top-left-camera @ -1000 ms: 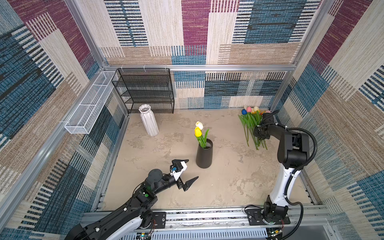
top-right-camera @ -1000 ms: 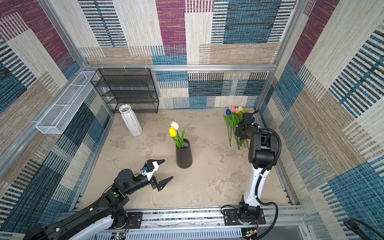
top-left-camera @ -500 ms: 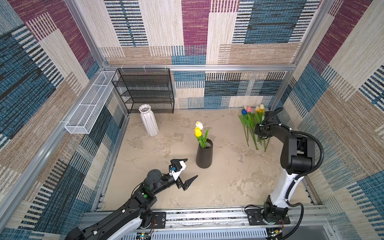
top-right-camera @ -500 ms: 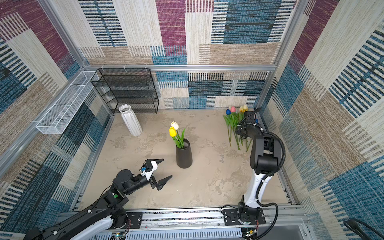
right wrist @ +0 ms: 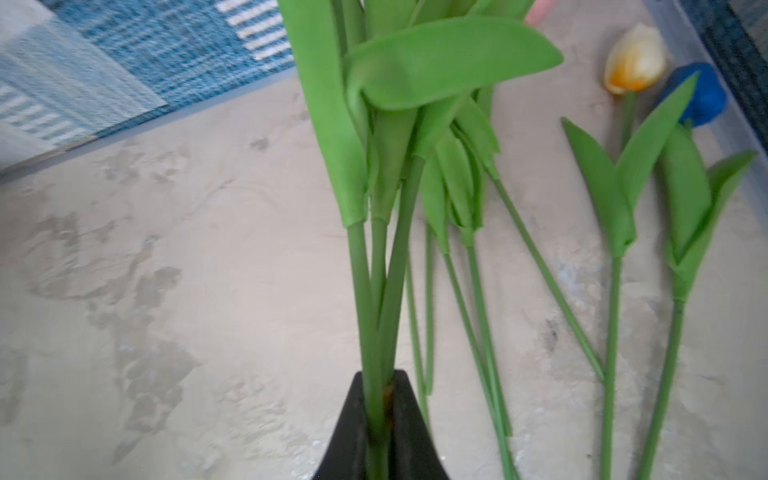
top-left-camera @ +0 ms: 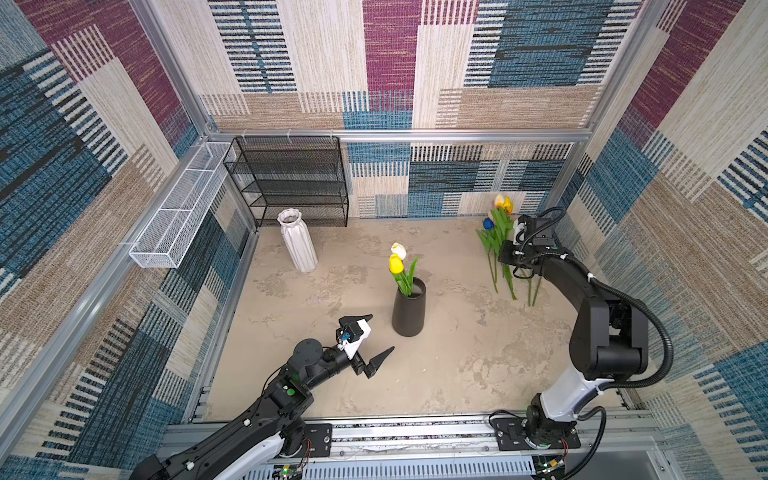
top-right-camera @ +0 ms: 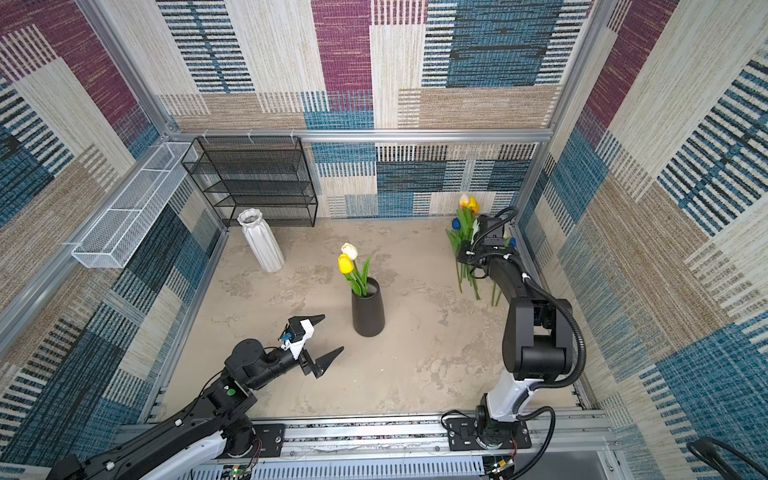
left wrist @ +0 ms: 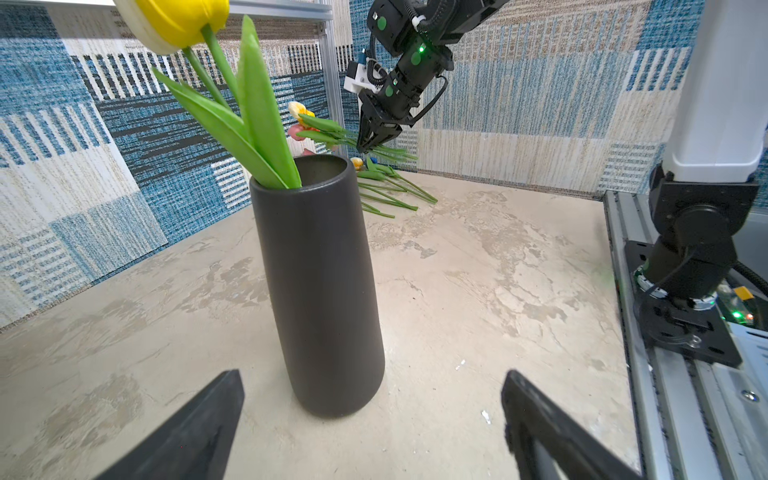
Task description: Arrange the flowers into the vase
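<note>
The mottled, stone-look beige table [top-left-camera: 457, 374] carries a matte black tapered vase [top-left-camera: 409, 309] at its centre, unmoved, with two tulips [top-left-camera: 397, 262], yellow and cream, already standing in it. The left jaws remain spread wide just short of its base, touching nothing. The right jaws, a second ago low over the loose flowers [right wrist: 623, 208] lying by the right wall, have risen and now pinch a bunch [top-left-camera: 500, 220] of smooth green stems, seemingly three though the close view is blurred, its yellow-orange heads lifted against the back wall.
</note>
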Available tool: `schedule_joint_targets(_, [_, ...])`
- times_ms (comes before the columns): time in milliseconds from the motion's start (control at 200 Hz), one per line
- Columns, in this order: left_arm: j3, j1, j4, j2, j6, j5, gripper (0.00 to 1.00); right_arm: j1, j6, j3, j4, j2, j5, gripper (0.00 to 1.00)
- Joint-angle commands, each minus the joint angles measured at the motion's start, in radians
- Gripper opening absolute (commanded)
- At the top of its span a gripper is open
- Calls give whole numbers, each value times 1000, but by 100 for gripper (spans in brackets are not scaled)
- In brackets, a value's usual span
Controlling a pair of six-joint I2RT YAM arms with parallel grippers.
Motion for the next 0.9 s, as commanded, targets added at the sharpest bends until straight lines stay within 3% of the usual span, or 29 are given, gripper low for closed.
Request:
schedule_joint_targets(0, [11,0,48,1,33,-4,100,18,26,-41,104,-64,-80,7])
schedule_joint_targets(245, [-4,0,134,34,13,-15,100,137,65,-222,268,-139,-279,8])
schedule_joint_targets(556, [-34,0,150,43,-22,-58,100,289,79,-377,148,-63,11,10])
schedule_joint_targets(636, [-46,0,152,40,-28,-67,100,302,80,-403,135,-54,14,22])
schedule_joint_targets(721, [-59,0,160,36,-28,-77,100,307,73,-417,133,-43,-5,46])
schedule_joint_targets(806, [-62,0,155,32,-23,-87,100,306,57,-374,88,-46,6,63])
schedule_joint_targets(896, [-58,0,144,26,-14,-85,100,307,36,-308,25,-64,29,69])
